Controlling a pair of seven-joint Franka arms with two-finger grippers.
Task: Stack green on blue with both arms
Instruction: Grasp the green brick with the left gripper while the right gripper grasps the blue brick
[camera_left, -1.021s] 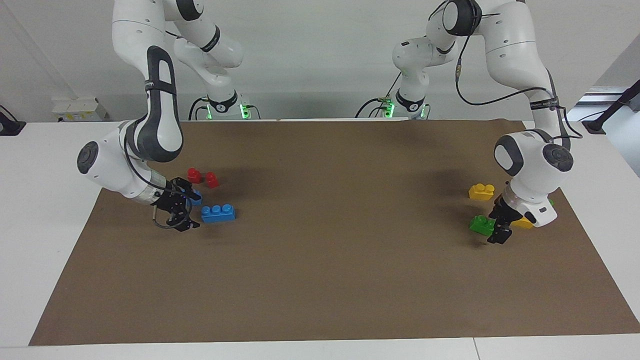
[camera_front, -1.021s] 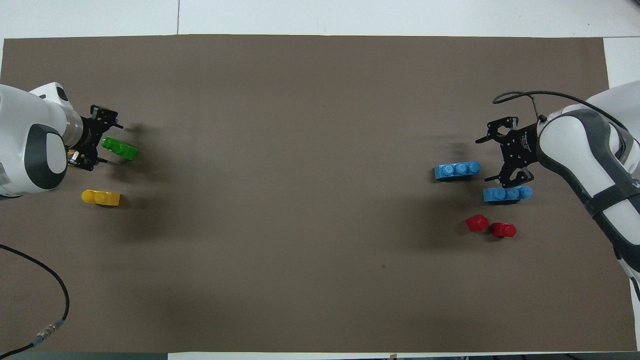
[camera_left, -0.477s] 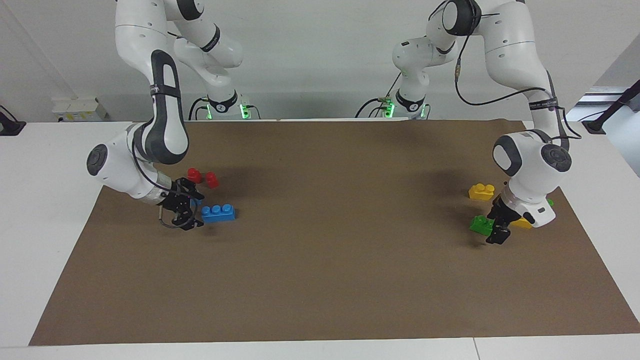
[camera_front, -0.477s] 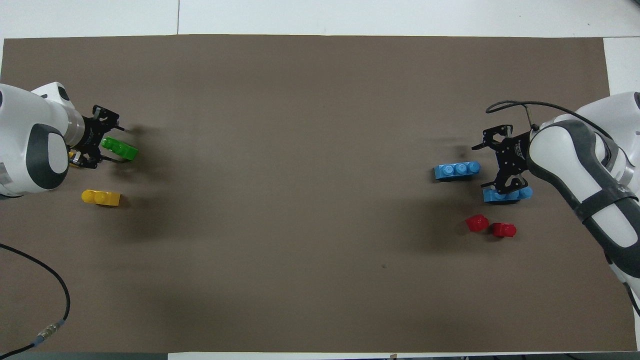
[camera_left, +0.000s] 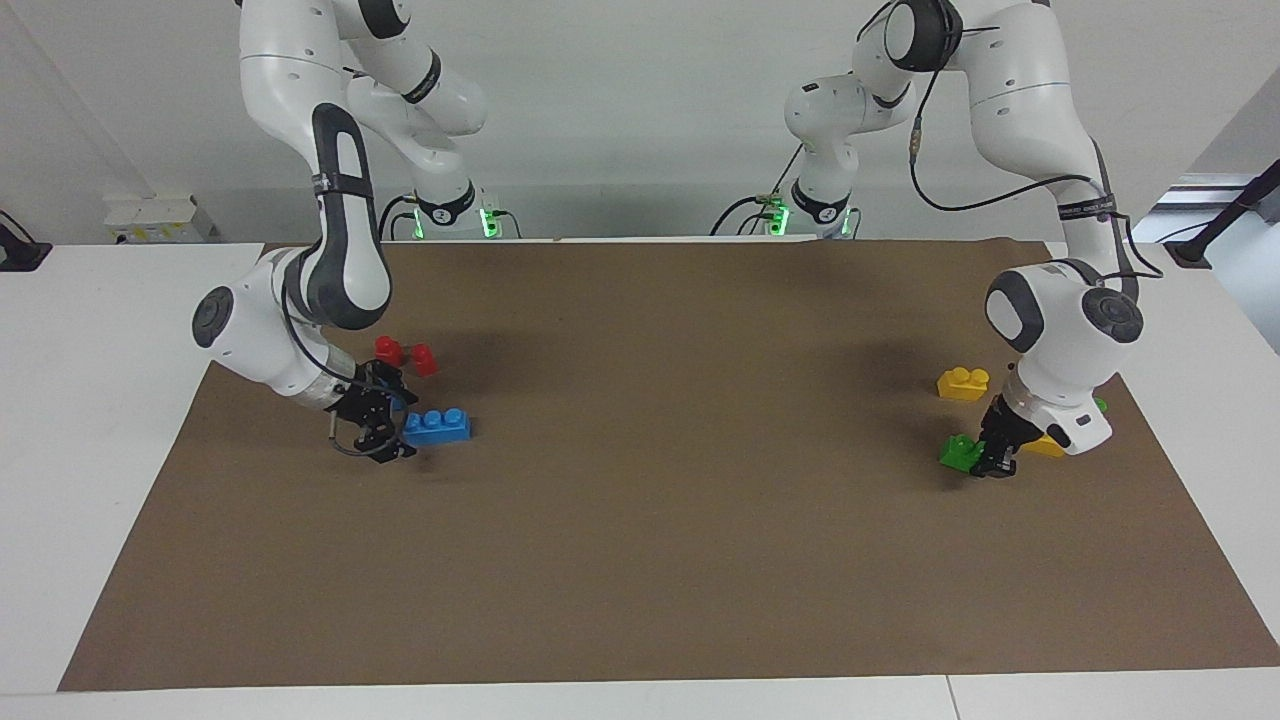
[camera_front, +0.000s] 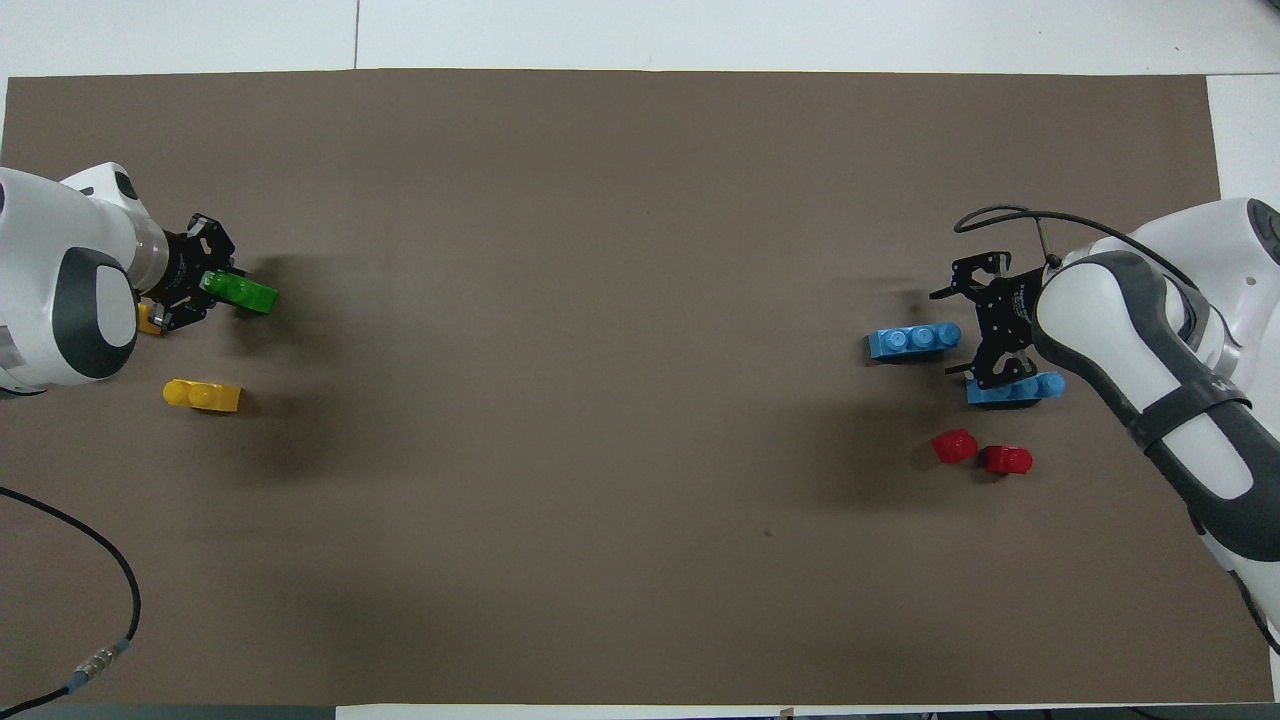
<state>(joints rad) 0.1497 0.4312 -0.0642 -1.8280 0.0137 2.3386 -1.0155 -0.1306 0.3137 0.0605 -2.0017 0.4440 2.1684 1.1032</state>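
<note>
From my remote seat I see the left gripper (camera_left: 995, 455) low on the brown mat (camera_left: 640, 560) at the left arm's end of the table, its fingers narrowed onto the end of a green brick (camera_left: 958, 452), which sits on the mat; in the overhead view the left gripper (camera_front: 200, 290) clasps that green brick (camera_front: 240, 292) at its end nearest the wrist; a yellow brick (camera_left: 963, 383) lies nearer to the robots than the green brick, and a second yellow brick (camera_front: 148, 318) is partly hidden under the wrist, just beside the green brick; the right gripper (camera_left: 378, 425) is down at the right arm's end, spread wide, at the end of a blue brick (camera_left: 437, 426); in the overhead view the right gripper (camera_front: 985, 325) stands between that blue brick (camera_front: 914, 341) and a second blue brick (camera_front: 1015, 387); I cannot tell whether it touches either; two red bricks (camera_front: 981, 452) lie nearer to the robots than the second blue brick
</note>
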